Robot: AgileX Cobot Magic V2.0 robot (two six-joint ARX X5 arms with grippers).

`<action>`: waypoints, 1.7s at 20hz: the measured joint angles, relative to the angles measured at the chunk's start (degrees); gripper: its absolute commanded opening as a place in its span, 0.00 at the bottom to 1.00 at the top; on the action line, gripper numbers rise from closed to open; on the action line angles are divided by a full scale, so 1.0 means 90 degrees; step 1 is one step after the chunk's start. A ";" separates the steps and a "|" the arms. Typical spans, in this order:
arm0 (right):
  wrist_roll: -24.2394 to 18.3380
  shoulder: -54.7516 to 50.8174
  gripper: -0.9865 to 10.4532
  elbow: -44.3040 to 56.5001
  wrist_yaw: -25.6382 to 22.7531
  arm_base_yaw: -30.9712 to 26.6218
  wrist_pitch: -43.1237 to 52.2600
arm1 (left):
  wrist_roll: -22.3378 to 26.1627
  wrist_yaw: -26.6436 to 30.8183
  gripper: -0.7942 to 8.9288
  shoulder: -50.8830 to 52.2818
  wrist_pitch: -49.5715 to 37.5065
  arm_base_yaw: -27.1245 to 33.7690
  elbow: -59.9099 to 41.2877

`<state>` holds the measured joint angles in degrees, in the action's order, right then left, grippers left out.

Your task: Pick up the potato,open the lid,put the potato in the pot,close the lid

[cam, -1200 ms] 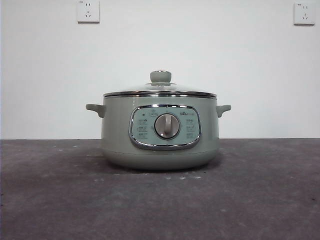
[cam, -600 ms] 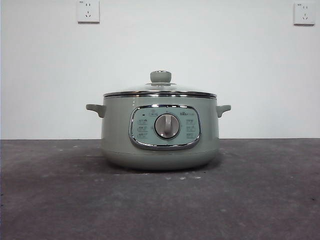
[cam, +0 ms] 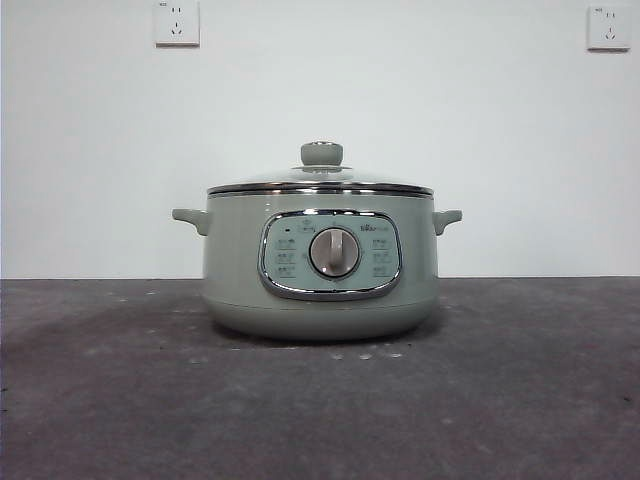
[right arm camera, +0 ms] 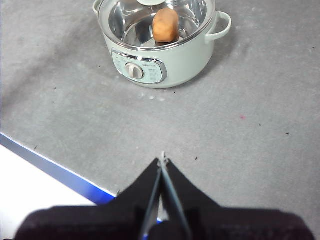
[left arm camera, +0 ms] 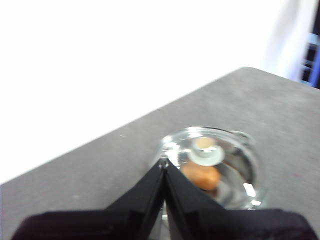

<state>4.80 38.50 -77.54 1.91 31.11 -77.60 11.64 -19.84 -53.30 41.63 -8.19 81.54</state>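
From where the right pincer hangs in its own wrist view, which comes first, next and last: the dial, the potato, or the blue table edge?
1. Blue table edge: just beside the shut right pincer, on the near side.
2. Dial: on the pot's front wall, facing the pincer.
3. Potato: inside the pot under the glass lid, behind the dial.

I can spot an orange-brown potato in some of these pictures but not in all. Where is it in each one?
Front view: the potato is not visible; only the pot with the lid on.
Left wrist view: the potato lies inside the pot, seen through the glass lid, beside the knob.
Right wrist view: the potato lies inside the pot, under the lid.
Shared landmark: the pot.
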 measured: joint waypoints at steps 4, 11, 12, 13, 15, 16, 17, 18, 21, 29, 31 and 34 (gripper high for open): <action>0.0000 0.0000 0.09 0.0000 0.0000 0.0000 0.0000 | 0.0041 0.0117 0.08 0.1088 -0.1520 0.0590 -0.2419; 0.0000 0.0000 0.09 0.0000 0.0000 0.0000 0.0000 | 0.0041 0.0765 0.08 0.3466 -0.3332 0.0777 -0.6183; 0.0000 0.0000 0.09 0.0000 0.0000 0.0000 0.0000 | 0.0039 0.0899 0.08 0.3740 -0.3332 0.0787 -0.6533; 0.0000 0.0000 0.09 0.0000 0.0000 0.0000 0.0000 | 0.0036 0.1013 0.08 0.4048 -0.3325 0.0814 -0.6897; 0.0000 0.0000 0.09 0.0000 0.0000 0.0000 0.0000 | 0.0034 0.1047 0.08 0.4527 -0.3320 0.0865 -0.7405; 0.0000 0.0000 0.09 0.0000 0.0000 0.0000 0.0000 | 0.0012 0.1047 0.08 0.4750 -0.3330 0.0882 -0.7616; 0.0000 0.0000 0.09 0.0000 0.0000 0.0000 0.0000 | -0.0039 0.1047 0.08 0.4959 -0.3347 0.0899 -0.7832; 0.0000 0.0000 0.09 0.0000 0.0000 0.0000 0.0000 | -0.0092 0.1047 0.08 0.5100 -0.3351 0.0903 -0.8007; 0.0002 0.0000 0.09 0.0000 0.0000 0.0000 0.0000 | -0.0311 0.1047 0.08 0.5520 -0.3349 0.0906 -0.8582; 0.0017 0.0002 0.09 0.0000 0.0000 0.0000 0.0000 | -0.0840 0.1027 0.08 0.5882 -0.3446 0.0906 -0.8893; 0.0019 0.0002 0.09 0.0000 0.0000 0.0000 0.0000 | -0.0874 0.1030 0.08 0.5860 -0.3444 0.0906 -0.8893; 0.0017 0.0002 0.09 0.0000 0.0000 0.0000 0.0000 | -0.0916 0.1030 0.08 0.5787 -0.3444 0.0906 -0.8893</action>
<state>4.95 38.52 -77.54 1.91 31.11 -77.60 3.40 -10.57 -1.21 10.63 -0.03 1.50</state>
